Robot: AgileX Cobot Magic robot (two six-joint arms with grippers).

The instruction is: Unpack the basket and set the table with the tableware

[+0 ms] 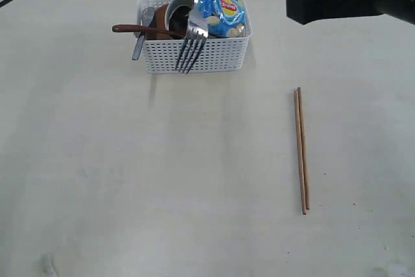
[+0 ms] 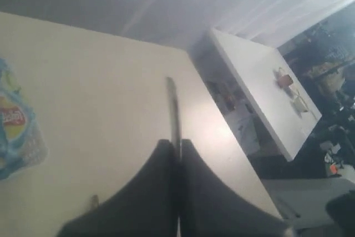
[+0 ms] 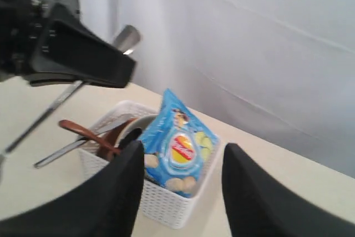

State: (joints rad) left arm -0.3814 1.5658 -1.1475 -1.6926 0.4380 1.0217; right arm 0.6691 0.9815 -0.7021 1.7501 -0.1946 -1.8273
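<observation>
While the left gripper (image 2: 177, 147), clamped shut on the fork (image 1: 192, 40), dangles it tines-down above the basket (image 1: 220, 58) and the right gripper (image 3: 183, 148) hangs open and empty, the fork's placing looks in hand, next needing a carry onto bare table (image 1: 130, 173).

table (image 1: 130, 180): you had a wide, pale beige top with faint smudges.
basket (image 1: 214, 56): it stood near the exterior view's top, about mid-width.
chopsticks (image 1: 301, 150): you saw them paired on the right, well apart from the basket.
</observation>
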